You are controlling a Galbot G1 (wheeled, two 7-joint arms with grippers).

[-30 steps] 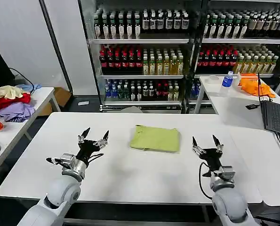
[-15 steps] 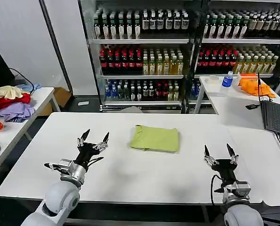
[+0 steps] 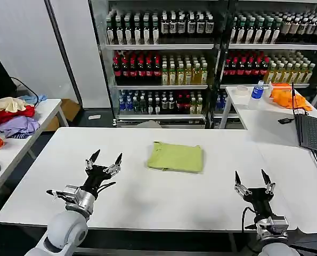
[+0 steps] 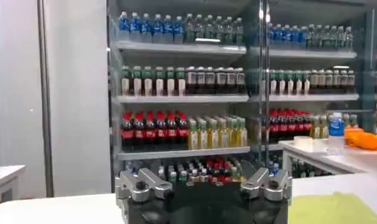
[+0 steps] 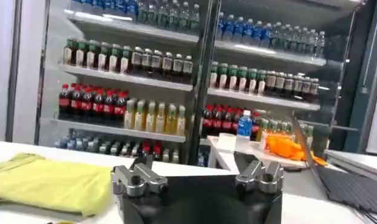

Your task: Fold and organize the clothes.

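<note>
Now your lime-green soft-fabric T-shirt (image 3: pixel 176 157) lies folded into a flat, neat rectangle (one edge slightly rumpled) near the middle of the smooth white table (image 3: pixel 147 197), at about 12 o'clock from you. Your left gripper (image 3: pixel 104 158) sits at 10 o'clock of the near table area with its dark pointed fingers spread apart, holding nothing. Your right gripper (image 3: pixel 252 177) is at 4 o'clock of the shirt, fingers likewise spread and empty; since a second ago it has pulled back toward the near edge and outward, while the left has barely shifted. The shirt has not moved. Beyond the table stand glass-fronted shelves of bottled drinks (image 3: pixel 163 69). A heap of red, lavender and cream garments (image 3: pixel 10 117) rests on the side table at 9 o'clock; an open dark laptop (image 3: pixel 313 133) lies at 3 o'clock.
</note>
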